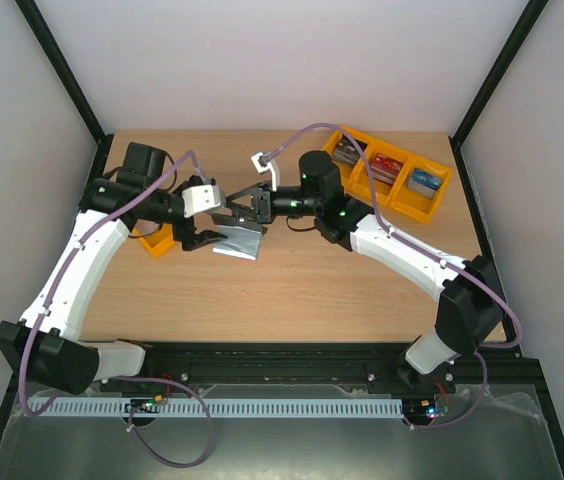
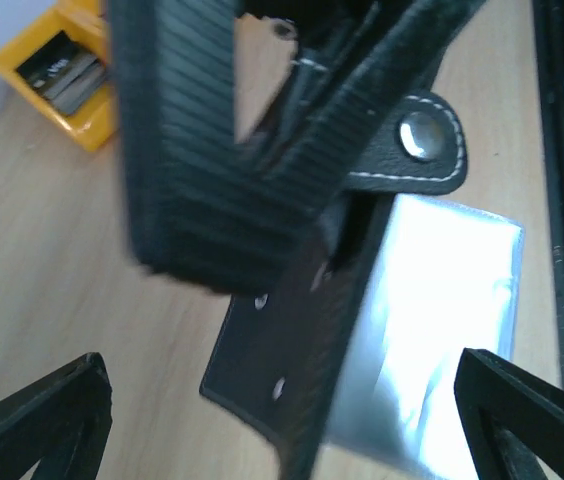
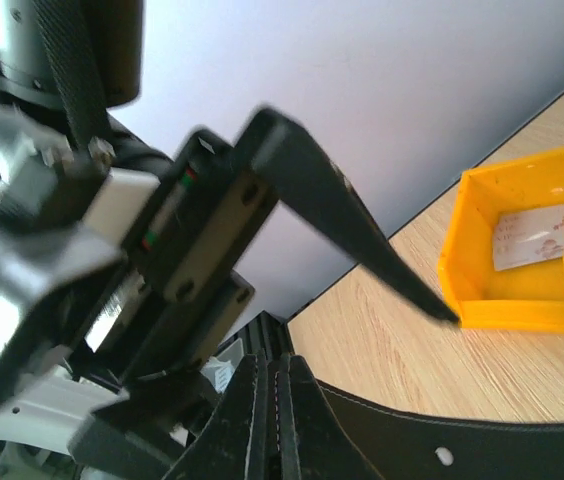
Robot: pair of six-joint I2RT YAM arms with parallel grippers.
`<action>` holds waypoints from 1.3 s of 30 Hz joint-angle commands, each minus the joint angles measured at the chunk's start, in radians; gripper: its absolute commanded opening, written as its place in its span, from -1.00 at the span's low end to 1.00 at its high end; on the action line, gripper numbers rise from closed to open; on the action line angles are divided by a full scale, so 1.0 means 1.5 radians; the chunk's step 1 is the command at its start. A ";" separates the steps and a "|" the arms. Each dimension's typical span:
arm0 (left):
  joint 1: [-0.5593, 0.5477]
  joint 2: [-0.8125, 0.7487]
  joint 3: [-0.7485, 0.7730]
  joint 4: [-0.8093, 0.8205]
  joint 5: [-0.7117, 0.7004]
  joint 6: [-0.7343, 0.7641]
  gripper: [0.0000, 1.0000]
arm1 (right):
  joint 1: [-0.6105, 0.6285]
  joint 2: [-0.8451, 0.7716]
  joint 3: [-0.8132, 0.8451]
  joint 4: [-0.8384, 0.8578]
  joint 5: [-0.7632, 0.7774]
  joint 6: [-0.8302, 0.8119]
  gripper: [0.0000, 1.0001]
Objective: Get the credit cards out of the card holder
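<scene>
2 grippers meet at the card holder (image 1: 240,242), mid-table. My left wrist view shows my left gripper (image 2: 282,430) spread wide around it, while my right gripper (image 1: 242,212) is clamped on its black flap. Only my right wrist view shows 1 pale credit card (image 3: 532,238) inside the small yellow bin (image 3: 517,300).

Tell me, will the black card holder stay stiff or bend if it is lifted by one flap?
Likely floppy: the card holder hangs spread open, and its black flap bends up where the right hand pinches it. Its clear pocket shines, so it is probably smooth and slippery. It looks thin, so likely light.
</scene>
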 commanded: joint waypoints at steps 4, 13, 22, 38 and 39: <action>-0.018 -0.006 -0.031 0.000 0.045 -0.021 0.49 | 0.008 -0.013 0.039 0.021 -0.028 -0.007 -0.97; -0.031 -0.010 -0.028 0.000 0.083 -0.086 -0.94 | 0.010 -0.022 0.042 -0.025 -0.036 -0.052 -0.97; -0.029 -0.038 -0.024 -0.047 0.117 -0.133 -0.96 | -0.025 -0.067 0.050 -0.189 0.000 -0.234 0.26; -0.026 -0.058 0.062 -0.111 0.161 -0.165 -0.96 | -0.039 -0.346 -0.227 -0.159 0.147 -0.634 0.97; -0.025 -0.059 0.065 -0.112 0.164 -0.168 -0.96 | -0.036 -0.351 -0.245 -0.156 0.137 -0.673 0.97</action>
